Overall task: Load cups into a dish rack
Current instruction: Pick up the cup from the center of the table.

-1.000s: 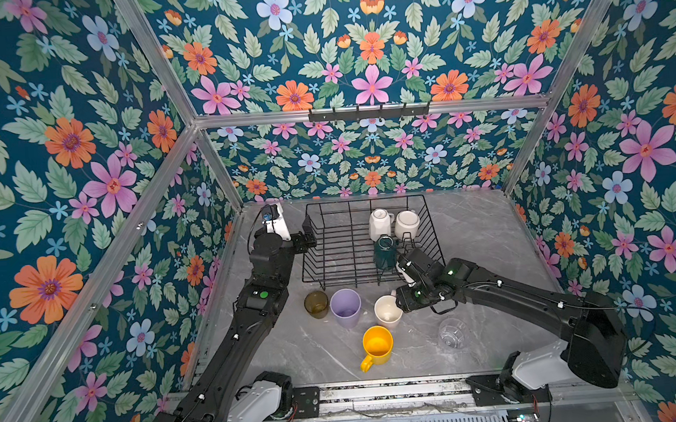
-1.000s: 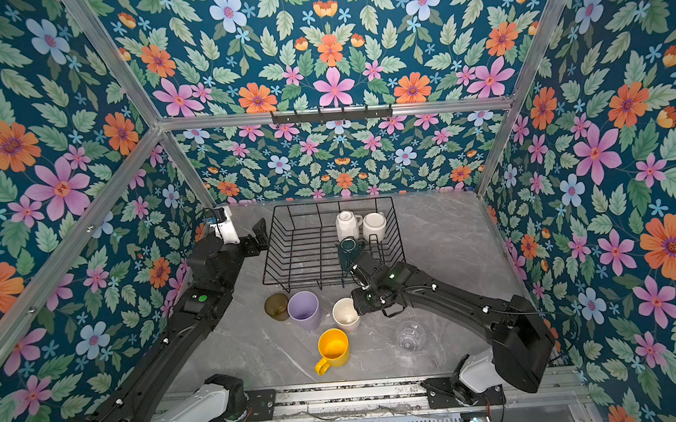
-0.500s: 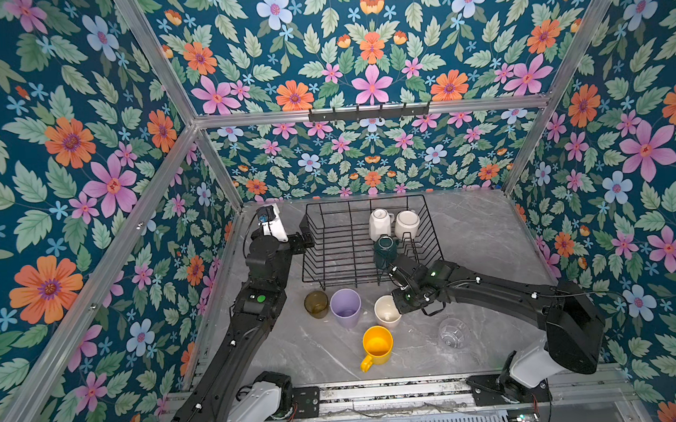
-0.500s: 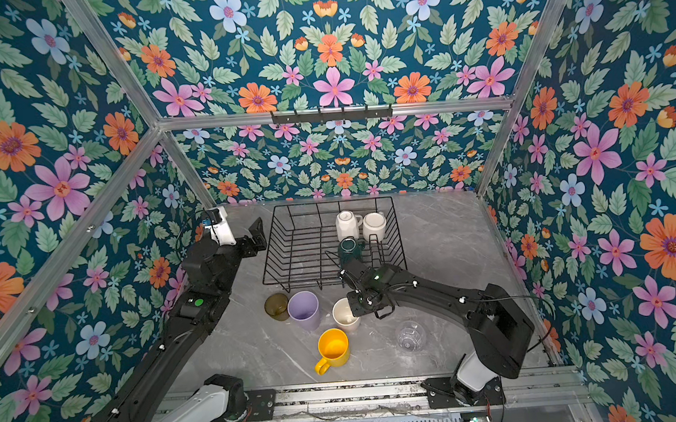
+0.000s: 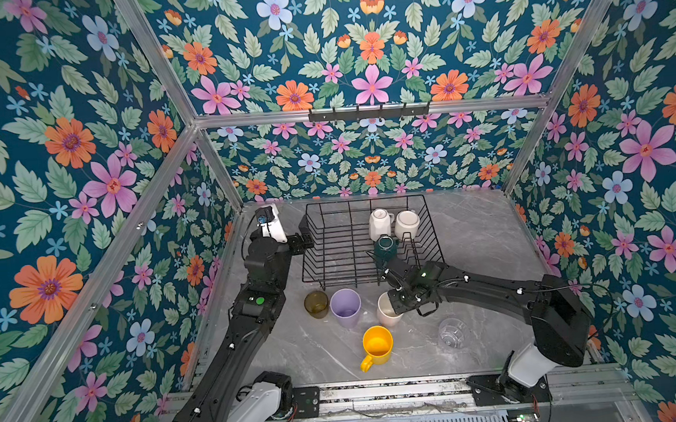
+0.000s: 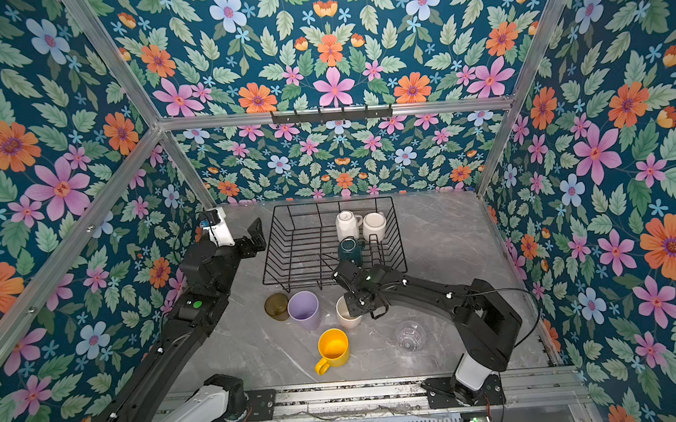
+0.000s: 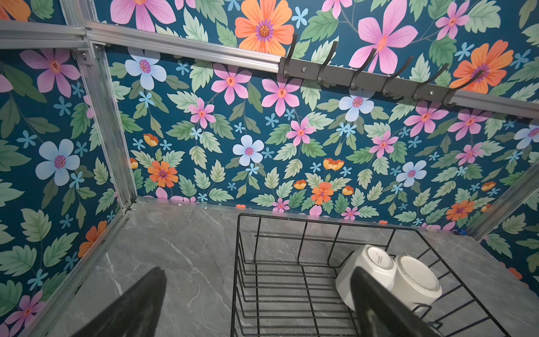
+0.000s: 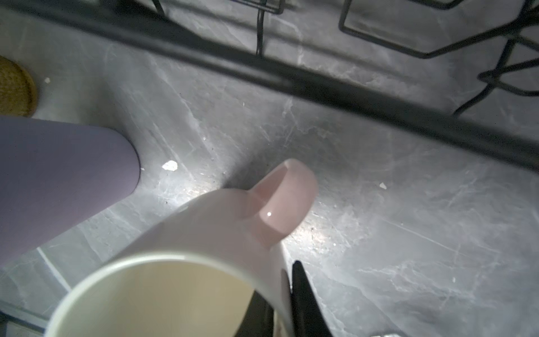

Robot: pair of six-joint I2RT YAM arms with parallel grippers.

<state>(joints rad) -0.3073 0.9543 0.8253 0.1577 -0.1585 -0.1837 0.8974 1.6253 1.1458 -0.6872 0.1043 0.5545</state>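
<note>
right end effector (image 8: 278, 286) pinching pink mug (image 8: 204, 230) wall, visible only at wrist

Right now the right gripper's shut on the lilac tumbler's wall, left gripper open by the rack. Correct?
Wrong cup. The right gripper is shut on the pale pink mug by its wall, not the lilac tumbler, which stands free beside it; the right wrist view shows this. The left gripper is open by the dish rack, as you said.
</note>
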